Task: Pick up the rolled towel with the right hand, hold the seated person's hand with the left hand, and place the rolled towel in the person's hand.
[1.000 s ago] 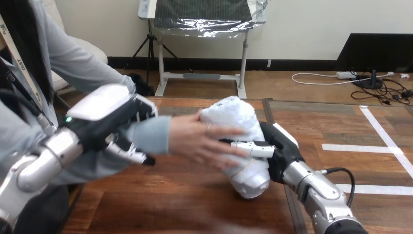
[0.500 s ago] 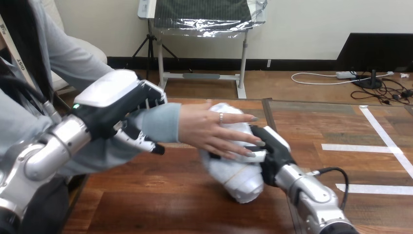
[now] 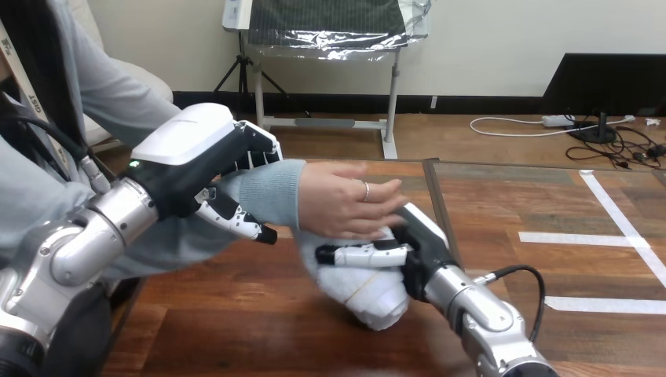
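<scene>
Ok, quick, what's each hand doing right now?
Left hand: closed round the person's wrist.
Right hand: closed on the rolled towel, with the person's hand on top.

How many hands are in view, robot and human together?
3: black-and-white left hand round the person's forearm; right hand gripping the white rolled towel; the person's hand atop it. Another may be hidden.

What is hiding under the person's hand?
The white rolled towel, held by the robot's right hand with fingers curled round it. The person's hand covers the towel's top, so that part cannot be seen.
</scene>
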`<act>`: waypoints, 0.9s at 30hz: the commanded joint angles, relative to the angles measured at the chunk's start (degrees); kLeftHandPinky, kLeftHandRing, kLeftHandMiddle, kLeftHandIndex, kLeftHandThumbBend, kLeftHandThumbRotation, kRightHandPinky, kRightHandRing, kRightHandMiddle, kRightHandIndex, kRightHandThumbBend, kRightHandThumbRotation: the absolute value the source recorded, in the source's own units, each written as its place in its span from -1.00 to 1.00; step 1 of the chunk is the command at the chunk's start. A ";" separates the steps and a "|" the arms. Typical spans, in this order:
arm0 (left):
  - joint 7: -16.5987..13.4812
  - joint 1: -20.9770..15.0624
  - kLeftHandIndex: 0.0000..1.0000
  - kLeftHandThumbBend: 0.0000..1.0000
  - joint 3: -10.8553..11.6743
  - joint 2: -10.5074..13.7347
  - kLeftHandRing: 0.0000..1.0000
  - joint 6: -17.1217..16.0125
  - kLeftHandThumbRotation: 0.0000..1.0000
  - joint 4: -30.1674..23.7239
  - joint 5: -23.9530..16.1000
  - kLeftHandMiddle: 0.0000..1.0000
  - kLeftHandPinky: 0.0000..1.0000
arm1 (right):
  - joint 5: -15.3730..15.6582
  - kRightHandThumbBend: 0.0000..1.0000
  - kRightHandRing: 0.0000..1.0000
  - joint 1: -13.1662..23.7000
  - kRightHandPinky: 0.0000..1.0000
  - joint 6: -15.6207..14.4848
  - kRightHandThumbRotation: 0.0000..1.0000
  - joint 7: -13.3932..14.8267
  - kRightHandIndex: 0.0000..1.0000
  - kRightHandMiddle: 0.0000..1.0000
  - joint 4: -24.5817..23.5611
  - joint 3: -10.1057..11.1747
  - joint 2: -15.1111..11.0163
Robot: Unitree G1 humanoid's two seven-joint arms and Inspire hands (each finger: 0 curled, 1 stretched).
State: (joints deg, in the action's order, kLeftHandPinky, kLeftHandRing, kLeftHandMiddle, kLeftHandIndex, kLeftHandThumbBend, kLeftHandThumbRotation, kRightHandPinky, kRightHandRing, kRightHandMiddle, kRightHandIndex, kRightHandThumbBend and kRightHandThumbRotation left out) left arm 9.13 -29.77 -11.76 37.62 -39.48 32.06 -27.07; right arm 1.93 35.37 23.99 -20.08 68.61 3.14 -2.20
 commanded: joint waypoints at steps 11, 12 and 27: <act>-0.21 -4.61 -0.12 0.70 1.36 -2.08 -0.23 0.36 -1.00 -6.13 1.92 -0.13 -0.31 | 2.81 0.58 -0.17 0.79 -0.27 3.55 -1.00 5.42 -0.09 -0.06 -2.68 -2.50 0.53; -0.21 -4.56 -0.12 0.70 1.35 -2.09 -0.23 0.36 -1.00 -6.15 1.94 -0.13 -0.31 | 2.92 0.58 -0.16 0.79 -0.26 3.50 -1.00 5.68 -0.09 -0.05 -2.69 -2.58 0.50; -0.63 -3.39 -0.11 0.66 1.38 -2.10 -0.24 -1.10 -1.00 -4.78 2.22 -0.13 -0.33 | 4.44 0.57 -0.11 0.44 -0.21 3.06 -1.00 9.65 -0.07 -0.02 -3.23 -3.69 -0.40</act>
State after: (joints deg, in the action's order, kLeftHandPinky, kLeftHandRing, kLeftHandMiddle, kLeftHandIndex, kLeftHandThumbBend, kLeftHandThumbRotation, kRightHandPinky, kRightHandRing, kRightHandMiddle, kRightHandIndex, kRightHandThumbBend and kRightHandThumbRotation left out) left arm 9.55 -29.75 -11.76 37.26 -38.65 31.07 -27.08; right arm 5.94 34.92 25.92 -11.68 67.82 -0.13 -1.89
